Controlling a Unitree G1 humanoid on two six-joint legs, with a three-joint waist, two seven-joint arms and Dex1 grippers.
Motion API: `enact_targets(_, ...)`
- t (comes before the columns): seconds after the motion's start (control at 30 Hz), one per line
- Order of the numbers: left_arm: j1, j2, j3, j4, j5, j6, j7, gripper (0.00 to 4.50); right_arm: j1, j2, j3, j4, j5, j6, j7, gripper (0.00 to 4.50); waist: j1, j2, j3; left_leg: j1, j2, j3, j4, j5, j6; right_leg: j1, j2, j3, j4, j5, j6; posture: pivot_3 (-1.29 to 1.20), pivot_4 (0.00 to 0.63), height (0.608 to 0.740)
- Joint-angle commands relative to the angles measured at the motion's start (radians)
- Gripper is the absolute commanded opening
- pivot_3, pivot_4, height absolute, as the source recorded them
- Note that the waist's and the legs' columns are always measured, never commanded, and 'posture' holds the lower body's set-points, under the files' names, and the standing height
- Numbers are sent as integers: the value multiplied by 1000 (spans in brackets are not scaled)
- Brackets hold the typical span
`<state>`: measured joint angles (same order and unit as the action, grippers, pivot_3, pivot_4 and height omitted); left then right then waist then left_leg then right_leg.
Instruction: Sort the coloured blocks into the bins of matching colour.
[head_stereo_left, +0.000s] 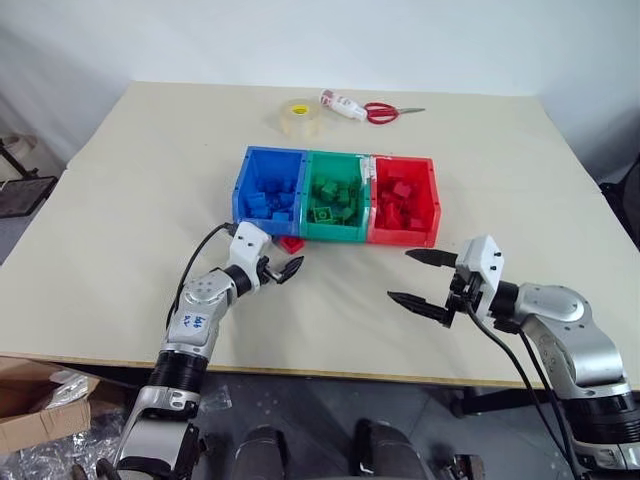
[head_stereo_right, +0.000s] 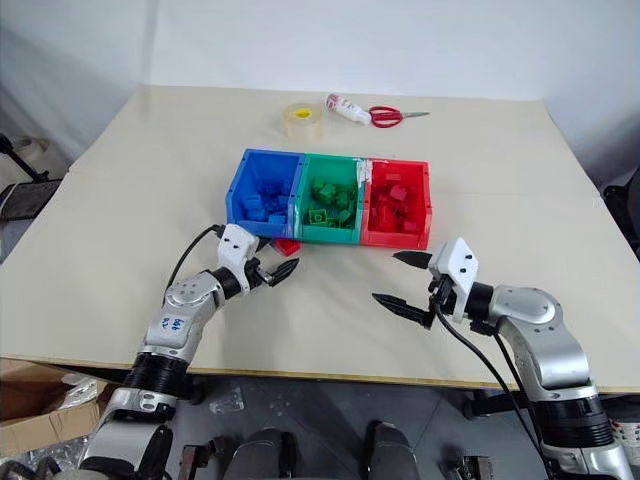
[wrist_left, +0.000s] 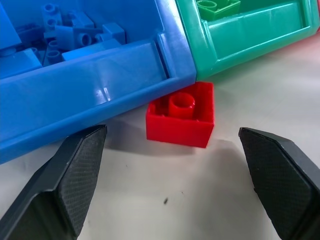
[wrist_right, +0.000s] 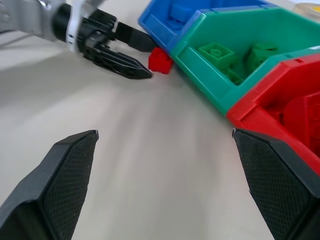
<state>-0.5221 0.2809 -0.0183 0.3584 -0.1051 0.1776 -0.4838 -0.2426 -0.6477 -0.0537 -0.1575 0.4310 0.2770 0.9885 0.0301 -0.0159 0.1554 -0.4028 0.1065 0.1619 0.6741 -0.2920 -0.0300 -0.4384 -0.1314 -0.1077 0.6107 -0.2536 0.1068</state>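
Three joined bins stand mid-table: blue (head_stereo_left: 268, 153), green (head_stereo_left: 338, 156) and red (head_stereo_left: 402, 236), each holding several blocks of its own colour. One red block (head_stereo_left: 292, 243) lies on the table against the front of the blue bin (wrist_left: 90, 100), by its joint with the green bin (wrist_left: 250, 37). My left gripper (head_stereo_left: 285, 264) is open just short of this red block (wrist_left: 181, 115), a finger to each side and nothing between them. My right gripper (head_stereo_left: 399, 275) hangs open and holds nothing in front of the red bin (wrist_right: 270, 105).
At the table's far side lie a roll of clear tape (head_stereo_left: 299, 117), a small white bottle (head_stereo_left: 340, 104) and red-handled scissors (head_stereo_left: 383, 112). The table's front edge (head_stereo_left: 330, 372) runs just below both arms.
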Motion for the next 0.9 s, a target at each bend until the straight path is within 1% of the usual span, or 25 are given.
enact_targets(0.03, -24, -26, -24, 81, 26, -30, 6, 4494, 16, 20, -67, -43, 71, 14, -20, 4500, 2, 0, 0, 0, 0, 0, 0, 0, 0, 0, 0, 0, 0, 0, 0, 0, 150, 740)
enact_targets(0.1, -40, -35, -28, 105, 31, -45, 2, 4494, 28, 17, -71, -46, 68, 13, -21, 4500, 3, 2, -1, 0, 0, -1, 1, 0, 1, 1, 0, -1, 0, 0, 0, 0, 150, 740)
enact_targets(0.13, -45, -39, -28, 114, 32, -54, 1, 4103, 35, 15, -70, -48, 65, 12, -20, 4500, 3, 2, -1, 0, 0, -1, 1, -1, 1, 1, 0, -1, 0, 0, 0, 0, 150, 740)
enact_targets(0.2, -53, -45, -28, 129, 33, -70, -4, 3615, 40, 14, -71, -52, 64, 10, -23, 4500, 4, 2, -1, 0, 0, -2, 1, -1, 1, 2, 0, -1, 0, 0, 0, 0, 150, 740)
enact_targets(0.4, -57, -45, -31, 131, 33, -104, -35, 1659, 47, 11, -73, -54, 56, 6, -32, 4500, 3, 2, -1, 0, 0, -2, 2, -1, 1, 1, 0, -1, 0, 0, 0, 0, 150, 740)
enact_targets(0.43, -47, -37, -35, 109, 31, -109, -56, 1461, 49, 10, -74, -54, 55, 5, -33, 4500, 2, 2, -1, 0, 0, -2, 2, -1, 1, 1, 0, -1, 0, 0, 0, 0, 150, 740)
enact_targets(0.57, 14, 0, -61, -42, -2, -116, -168, 1468, 55, 6, -76, -56, 53, 3, -37, 4500, -6, 2, -1, 0, 0, -1, 1, -2, 1, 1, 0, -1, 0, 0, 0, 0, 150, 740)
enact_targets(0.67, 62, 21, -80, -202, -59, -28, -246, 1468, 55, 4, -77, -54, 51, 2, -39, 4500, -8, 2, -1, -1, 0, -1, 1, -2, 0, -1, 0, -1, 0, 0, 0, 0, 150, 740)
enact_targets(0.73, 55, 18, -85, -268, -85, 27, -261, 1468, 55, 5, -77, -53, 51, 0, -41, 4500, -8, 2, -1, -1, 0, -1, 1, -2, 0, -1, 0, -1, 0, 0, 0, 0, 150, 740)
enact_targets(0.8, 14, 0, -84, -278, -91, 53, -250, 1468, 55, 7, -77, -53, 49, -3, -45, 4500, -5, 2, -1, -1, 0, -1, 2, -2, 0, -1, 0, -1, 0, 0, 0, 0, 150, 740)
enact_targets(0.9, -86, -49, -85, -199, -76, 41, -210, 1468, 56, 11, -75, -54, 46, -8, -52, 4500, -2, 2, -1, -2, 0, -1, 4, -2, 1, 0, 0, -1, 0, 0, 0, 0, 150, 740)
